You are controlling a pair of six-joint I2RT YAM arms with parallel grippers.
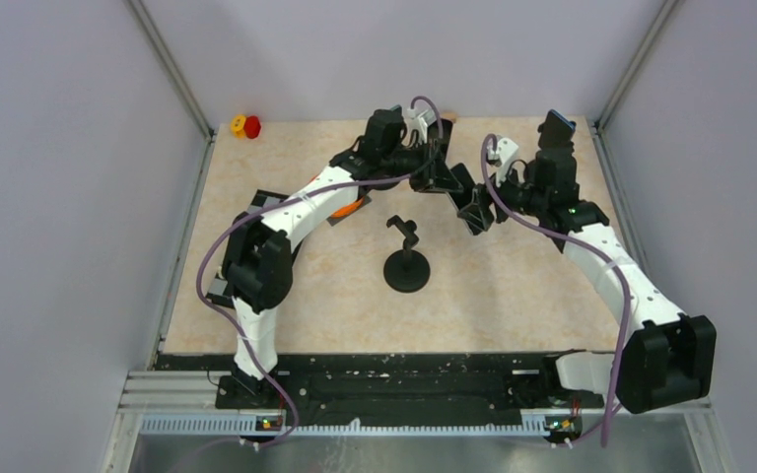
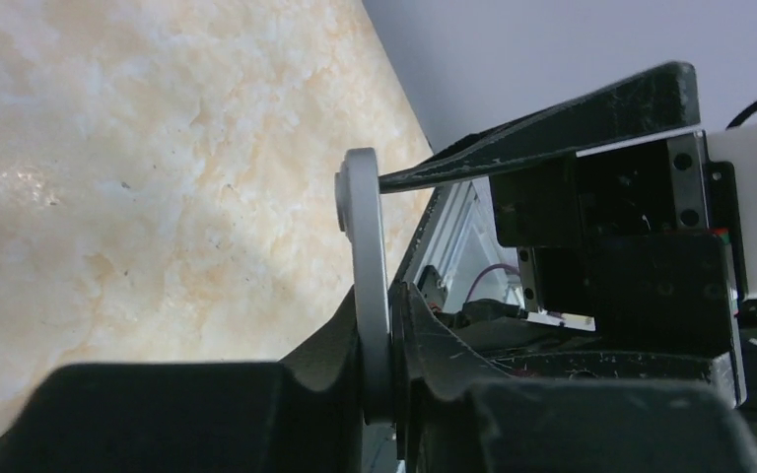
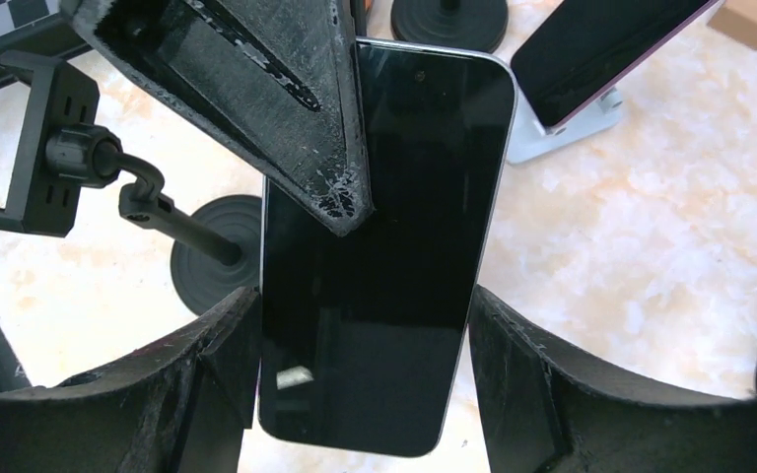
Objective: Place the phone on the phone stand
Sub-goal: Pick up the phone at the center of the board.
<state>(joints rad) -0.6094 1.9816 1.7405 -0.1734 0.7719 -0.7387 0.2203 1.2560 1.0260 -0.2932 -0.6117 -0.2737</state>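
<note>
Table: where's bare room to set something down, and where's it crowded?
Free: the patch between phone stand and right arm; the strip between the stand and the near rail. Crowded: far middle, where left gripper and right gripper meet on the phone.

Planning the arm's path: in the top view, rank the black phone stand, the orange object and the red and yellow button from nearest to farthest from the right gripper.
From the right gripper:
1. black phone stand, at the table's centre.
2. orange object, farther left, partly hidden.
3. red and yellow button, at the far left corner.
</note>
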